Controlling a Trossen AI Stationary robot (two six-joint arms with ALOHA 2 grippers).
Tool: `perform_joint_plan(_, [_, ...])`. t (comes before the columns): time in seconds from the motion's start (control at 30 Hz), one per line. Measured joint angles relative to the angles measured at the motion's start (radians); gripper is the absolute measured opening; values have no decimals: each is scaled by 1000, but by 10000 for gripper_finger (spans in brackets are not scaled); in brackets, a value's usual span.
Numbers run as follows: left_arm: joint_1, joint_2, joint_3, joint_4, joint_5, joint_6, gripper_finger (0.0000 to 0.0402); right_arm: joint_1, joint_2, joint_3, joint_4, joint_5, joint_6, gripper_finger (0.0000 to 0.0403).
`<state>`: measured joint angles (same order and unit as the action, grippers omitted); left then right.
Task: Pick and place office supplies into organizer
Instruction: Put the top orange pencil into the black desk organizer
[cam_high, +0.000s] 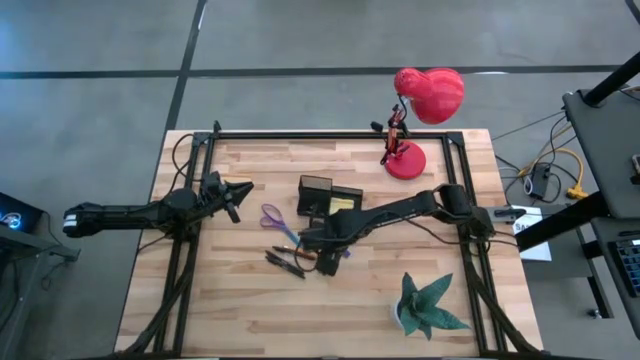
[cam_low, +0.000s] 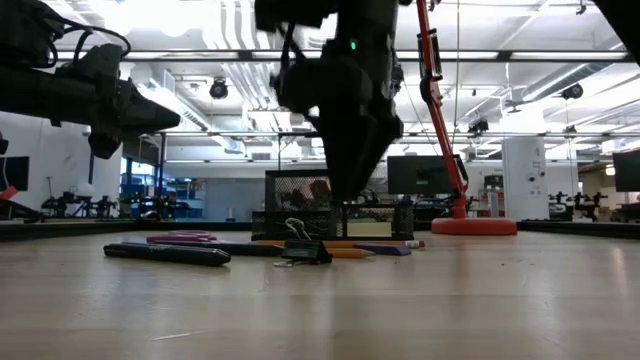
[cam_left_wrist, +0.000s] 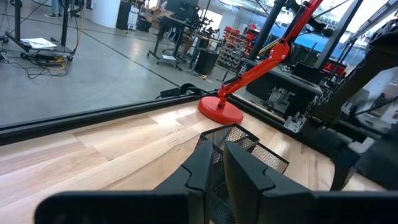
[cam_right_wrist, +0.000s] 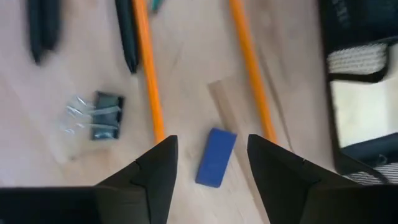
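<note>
Office supplies are scattered mid-table just in front of the organizer (cam_high: 328, 196), a black mesh tray with compartments and something pale yellow sitting in one. Count from the right wrist view: two orange pencils (cam_right_wrist: 148, 74), two dark pens (cam_right_wrist: 43, 25), one black binder clip (cam_right_wrist: 102, 116) with silver handles, and one small blue eraser (cam_right_wrist: 216, 157). One pair of purple scissors (cam_high: 274, 219) lies to the left of the pile. The right gripper (cam_right_wrist: 210, 163) hovers over the eraser, fingers spread apart on either side, not touching it. The left gripper (cam_high: 236, 192) waits off to the left, fingers pressed together, holding nothing.
</note>
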<state>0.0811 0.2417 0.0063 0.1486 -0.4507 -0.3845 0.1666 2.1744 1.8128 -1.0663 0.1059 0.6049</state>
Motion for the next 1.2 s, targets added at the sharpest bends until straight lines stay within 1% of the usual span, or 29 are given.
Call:
perform_joint_plan(0.1, [0,0,0,0,0,0,25,-4,-20,1,17,43,67,172])
perform_joint_plan(0.17, [0,0,0,0,0,0,25,-7,-27,1,51,111,130,166])
perform_joint_plan(0.23, [0,0,0,0,0,0,25,-14,-37,1,105,181,232,160])
perform_joint_plan(0.33, [0,0,0,0,0,0,25,-21,-49,1,194,255,357,154])
perform_joint_plan(0.4, [0,0,0,0,0,0,25,-19,-54,1,243,270,387,150])
perform_joint_plan(0.47, [0,0,0,0,0,0,25,-4,-63,1,263,264,380,148])
perform_joint_plan(0.53, [0,0,0,8,0,-2,25,17,-77,1,233,263,365,148])
perform_joint_plan(0.6, [0,0,0,29,7,-64,25,39,-95,1,171,263,365,150])
perform_joint_plan(0.73, [0,-8,1,95,74,-378,25,88,-132,1,39,259,400,148])
perform_joint_plan(0.83, [0,-6,3,127,74,-534,25,131,-159,1,-50,241,455,140])
perform_joint_plan(0.9, [0,-7,3,151,72,-567,25,157,-168,0,-91,232,504,132])
perform_joint_plan(1.03, [0,-9,3,217,70,-572,25,200,-179,-2,-155,233,594,117])
perform_joint_plan(1.2, [0,-5,4,248,62,-578,25,248,-180,-8,-233,231,699,100])
